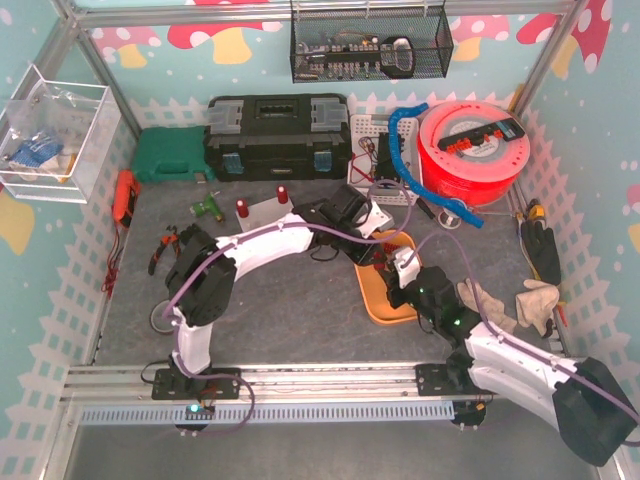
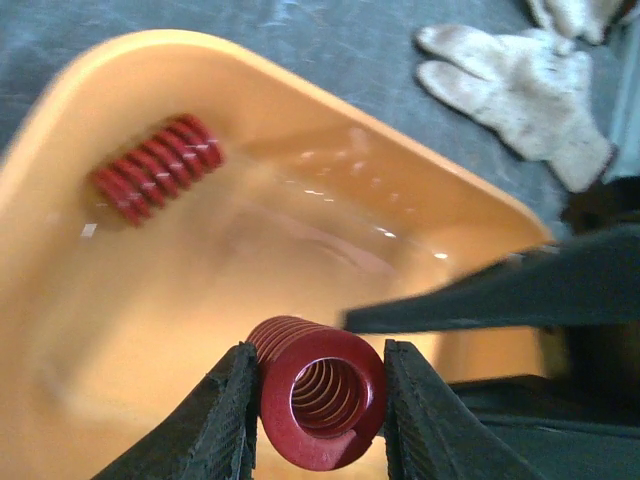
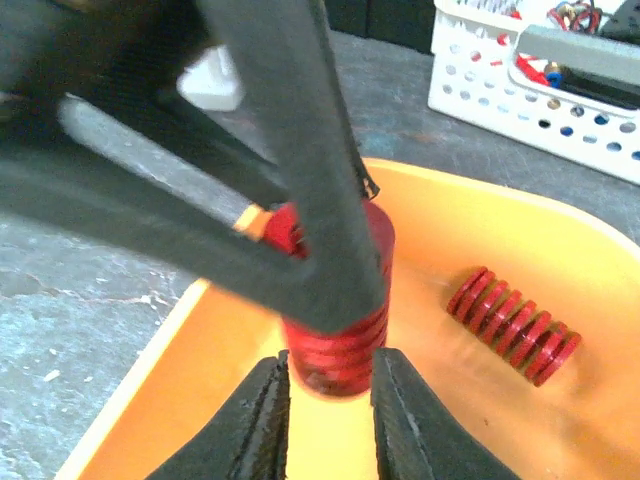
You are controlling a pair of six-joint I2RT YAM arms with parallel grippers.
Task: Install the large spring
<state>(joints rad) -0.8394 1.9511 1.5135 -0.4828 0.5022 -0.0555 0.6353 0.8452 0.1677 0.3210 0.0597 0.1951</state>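
Note:
The large red spring [image 2: 322, 400] is clamped between my left gripper's [image 2: 320, 395] fingers, held end-on over the orange tray [image 2: 330, 130]. In the right wrist view the same spring [image 3: 335, 350] hangs upright. Its lower end sits just beyond my right gripper's [image 3: 330, 390] fingertips, which are closing but don't hold it. The left gripper's fingers [image 3: 300, 150] cross in front. A smaller red spring [image 3: 513, 325] lies loose in the tray [image 3: 560, 225] and also shows in the left wrist view [image 2: 158, 168]. From above, both grippers meet over the tray [image 1: 385, 305].
A metal plate with two red posts [image 1: 262, 210] lies left of the tray. A black toolbox [image 1: 275, 135], a white basket [image 1: 375, 150] and a red spool [image 1: 470, 150] line the back. Work gloves [image 1: 525, 300] lie right of the tray.

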